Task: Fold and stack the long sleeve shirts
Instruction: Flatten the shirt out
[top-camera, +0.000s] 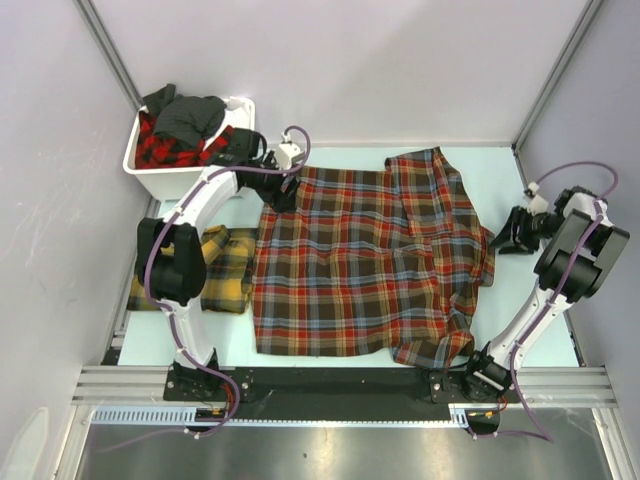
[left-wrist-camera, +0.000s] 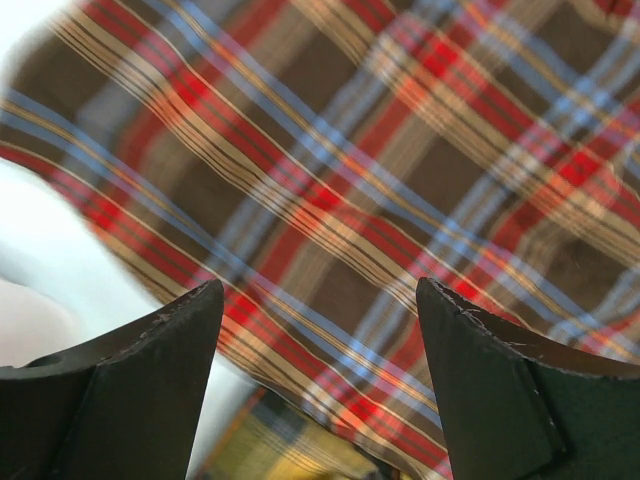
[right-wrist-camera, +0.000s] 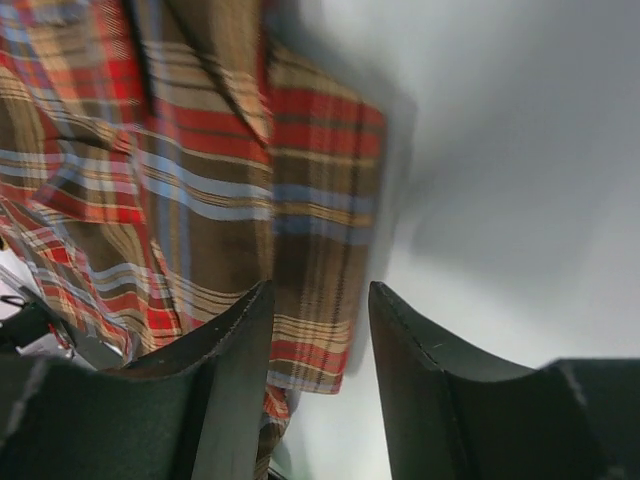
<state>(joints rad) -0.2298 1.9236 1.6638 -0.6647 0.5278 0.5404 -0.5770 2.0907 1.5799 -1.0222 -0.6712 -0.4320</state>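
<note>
Jaws on both the left gripper (left-wrist-camera: 318, 290) and right gripper (right-wrist-camera: 321, 290) are parted and empty, so the rumpled right edge of the shirt (top-camera: 350, 265) could bunch up if grabbed sloppily

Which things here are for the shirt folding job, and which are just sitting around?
For the job:
red-brown plaid shirt, spread out
folded yellow-and-green shirt
red-black plaid shirt and dark grey shirt, both in the bin

Just there:
white bin
table
</note>
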